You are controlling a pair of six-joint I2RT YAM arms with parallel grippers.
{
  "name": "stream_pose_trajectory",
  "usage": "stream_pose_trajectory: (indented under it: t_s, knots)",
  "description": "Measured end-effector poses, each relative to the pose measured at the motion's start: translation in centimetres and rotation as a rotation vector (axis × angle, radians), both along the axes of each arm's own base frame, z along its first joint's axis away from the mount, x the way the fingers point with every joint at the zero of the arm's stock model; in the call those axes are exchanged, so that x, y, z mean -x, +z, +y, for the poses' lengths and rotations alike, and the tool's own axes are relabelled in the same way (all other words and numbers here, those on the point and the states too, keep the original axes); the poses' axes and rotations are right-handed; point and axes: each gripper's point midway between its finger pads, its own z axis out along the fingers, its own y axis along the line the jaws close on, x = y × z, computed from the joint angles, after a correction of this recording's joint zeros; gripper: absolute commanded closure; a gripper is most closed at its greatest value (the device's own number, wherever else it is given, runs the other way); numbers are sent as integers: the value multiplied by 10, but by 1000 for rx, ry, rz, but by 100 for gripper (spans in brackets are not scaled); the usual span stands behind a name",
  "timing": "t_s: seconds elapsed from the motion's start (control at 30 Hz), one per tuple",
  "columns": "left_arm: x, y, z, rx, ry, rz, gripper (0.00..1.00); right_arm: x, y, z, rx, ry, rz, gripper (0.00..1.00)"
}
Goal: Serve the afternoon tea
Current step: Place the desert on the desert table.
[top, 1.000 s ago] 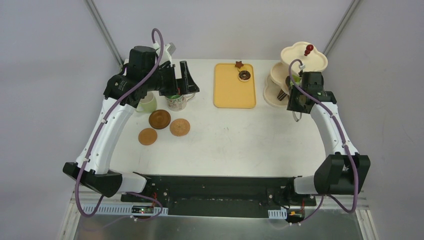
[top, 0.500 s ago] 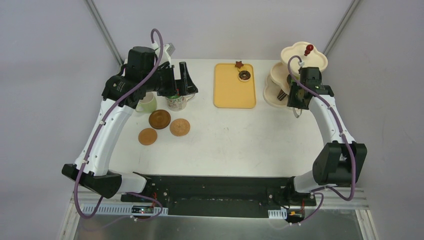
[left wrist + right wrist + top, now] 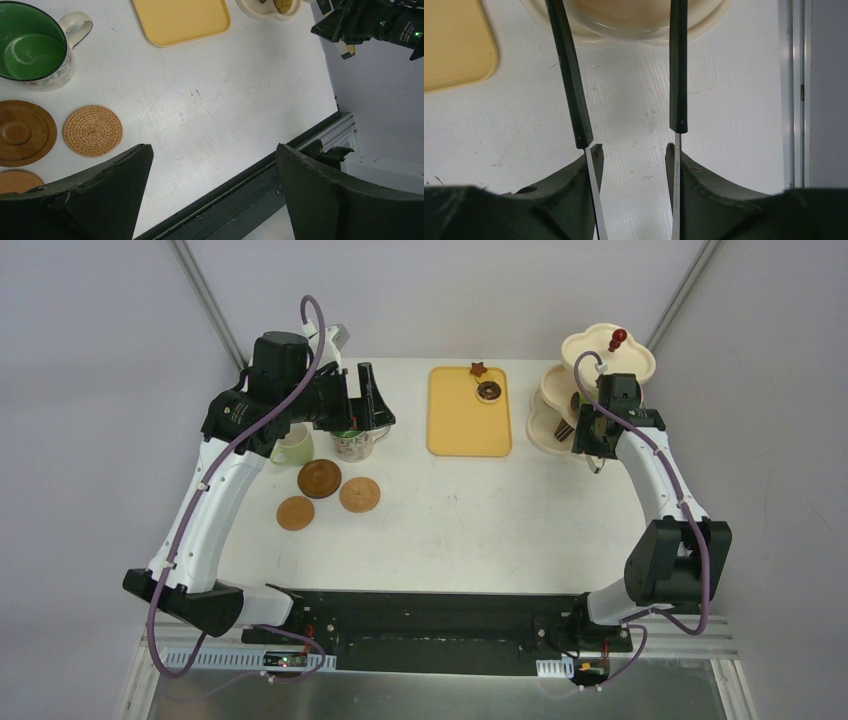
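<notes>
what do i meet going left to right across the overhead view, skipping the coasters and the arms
light green mug -> green-lined patterned mug -> yellow tray -> cream three-tier stand

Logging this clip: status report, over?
Left gripper: jaws open, near green-lined mug. Right gripper: jaws clamping tongs at tier stand. No obstruction seen.
</notes>
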Motion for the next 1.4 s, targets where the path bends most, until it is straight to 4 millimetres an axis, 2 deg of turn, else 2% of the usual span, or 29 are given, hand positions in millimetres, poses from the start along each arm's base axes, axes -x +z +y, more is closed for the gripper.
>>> stream_pose_trajectory:
  t_s: [0.47,0.8,0.93,1.1,1.4]
  knots:
    - [0,0,0,-1,-1,-1,1,-6,5,-2,8,-5,-34,43]
    - [0,0,0,-1,-1,-1,1,-7,13,0,1,-2,-63,49]
    - [0,0,0,0,-1,-1,1,3,22,7,-35,18,-83,48]
    - [0,0,0,0,-1,-1,1,25,38,19,-90,58,-116,49]
    - [0,0,-1,2,-2,2,1,54,35,55,-183,191,-81,50]
